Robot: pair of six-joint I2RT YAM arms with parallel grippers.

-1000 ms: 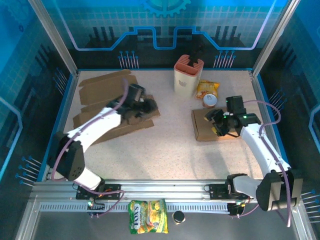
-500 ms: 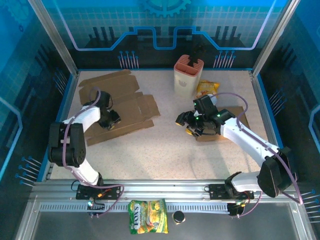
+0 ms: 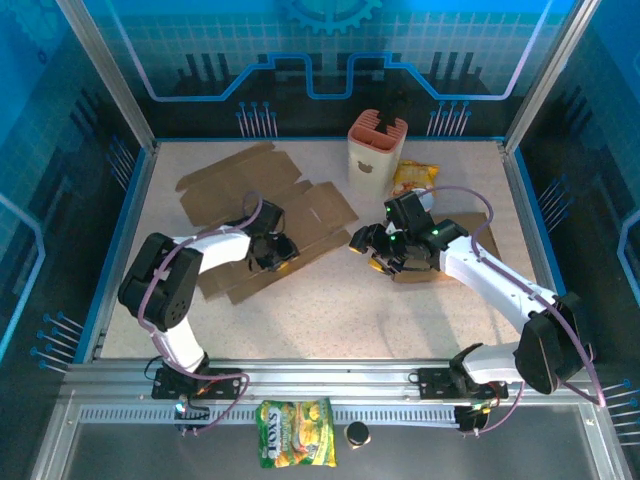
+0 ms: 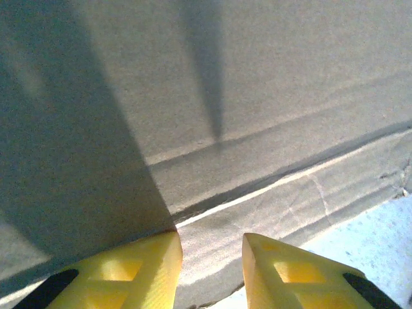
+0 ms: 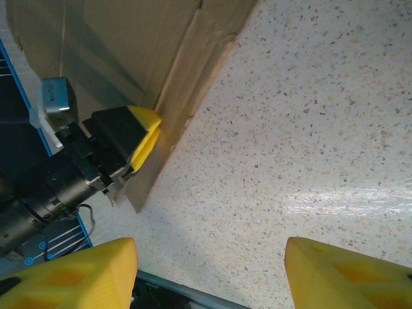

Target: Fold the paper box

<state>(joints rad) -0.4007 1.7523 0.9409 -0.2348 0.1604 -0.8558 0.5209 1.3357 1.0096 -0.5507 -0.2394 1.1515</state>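
Note:
The paper box (image 3: 262, 212) is a flat, unfolded brown cardboard sheet lying left of centre on the table. My left gripper (image 3: 277, 252) sits at its near edge. In the left wrist view its yellow fingertips (image 4: 211, 241) stand a narrow gap apart over the cardboard's creased edge strip (image 4: 257, 206), and nothing is clamped between them. My right gripper (image 3: 368, 250) hovers open over bare table just right of the sheet. In the right wrist view its jaws (image 5: 209, 248) are wide apart, with the sheet's corner (image 5: 161, 154) and the left gripper's finger (image 5: 145, 132) ahead.
A second brown cardboard piece (image 3: 478, 238) lies under my right arm. A cream holder with an orange top (image 3: 377, 150), a yellow snack bag (image 3: 413, 178) and a small can (image 3: 420, 202) stand at the back. Blue walls ring the table.
The cardboard sheet has turned and slid right toward the centre. My left gripper swung out left, then came to the sheet's near edge, narrowing. My right gripper moved left off the second cardboard piece, then held.

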